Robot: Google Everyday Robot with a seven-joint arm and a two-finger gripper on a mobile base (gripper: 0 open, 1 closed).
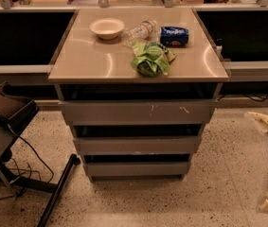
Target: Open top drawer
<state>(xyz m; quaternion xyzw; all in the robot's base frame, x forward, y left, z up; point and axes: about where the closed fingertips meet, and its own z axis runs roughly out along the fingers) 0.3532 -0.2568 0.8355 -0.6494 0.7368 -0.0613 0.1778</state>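
Where we saw the widest grey metal top drawer (124, 112): under the beige square tabletop (86, 56), flat face scratched.
Pale two-finger gripper (265, 161): far right, jaws spread.
Below: two slimmer grey drawers (138, 145).

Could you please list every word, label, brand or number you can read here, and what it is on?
No text is legible.
The blue packet: pale print, too blurred to read.
The clear bottle: nothing legible.
The green bag and bowl: no text seen.
The top drawer: only pale scratch marks, no text.
The gripper, open, at the right edge over the floor: no markings seen.
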